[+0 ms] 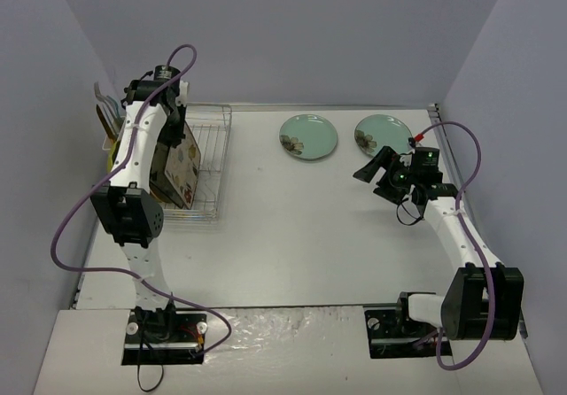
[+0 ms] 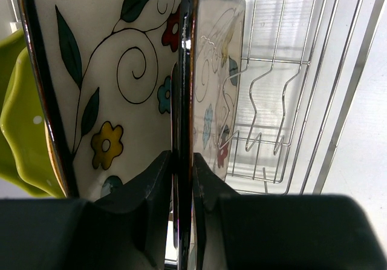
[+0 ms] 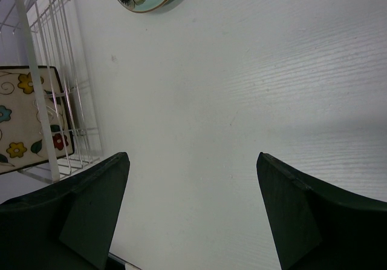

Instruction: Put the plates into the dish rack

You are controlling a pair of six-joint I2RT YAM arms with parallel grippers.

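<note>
My left gripper is shut on the dark rim of a square floral plate, holding it on edge inside the silver wire dish rack. Right beside it a second square floral plate stands upright, with a lime-green plate behind that. Two pale teal plates with a dark flower lie flat on the table at the back, one in the middle and one further right. My right gripper hangs open and empty over the table, just in front of the right teal plate.
A utensil holder sits at the rack's left end. Bare prongs stand to the right of the held plate. Grey walls close in the table at the back and on both sides.
</note>
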